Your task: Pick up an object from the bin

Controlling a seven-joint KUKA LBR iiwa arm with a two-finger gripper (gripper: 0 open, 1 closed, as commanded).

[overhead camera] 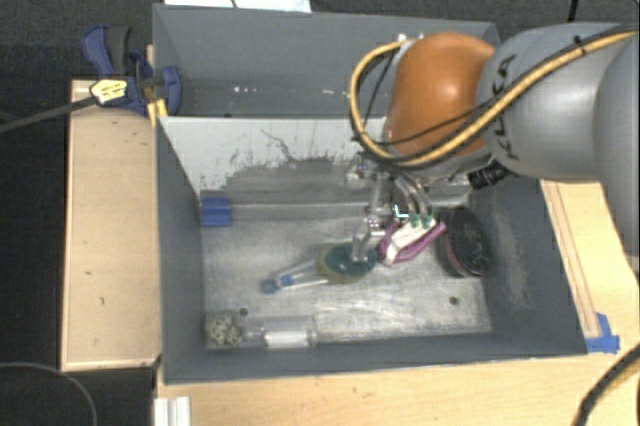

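Bin [300, 64] viewed from above; my arm enters from the right, with the orange wrist cover [440, 94] and looped cables above the right half of the floor. Landmark for this entry: the green-headed tool [345, 265], which lies flat near the middle of the floor. It has a dark green round head, and a slim handle with a blue end runs away from my arm toward the lower left. My gripper [368, 246] is low in the bin, its tip at the upper right edge of that green head, touching it or just above it; I cannot tell which. I also cannot tell whether the gripper is spread or closed, as the tip is silvery and crowded against the things around it, and I see nothing clearly held. Just right of the landmark, and close against my gripper, is a purple-and-white piece [412, 240], tilted, with a little green at its top. Further right of the landmark, near the right wall, is a dark round disc [466, 249] with a reddish rim. Well to the upper left of the landmark, a small blue block [215, 211] rests at the foot of the left wall. Below and left of the landmark, along the front wall, lies a clear tube [285, 338], with a speckled lump [226, 330] just beside its left end. These things lie apart from each other, not heaped.
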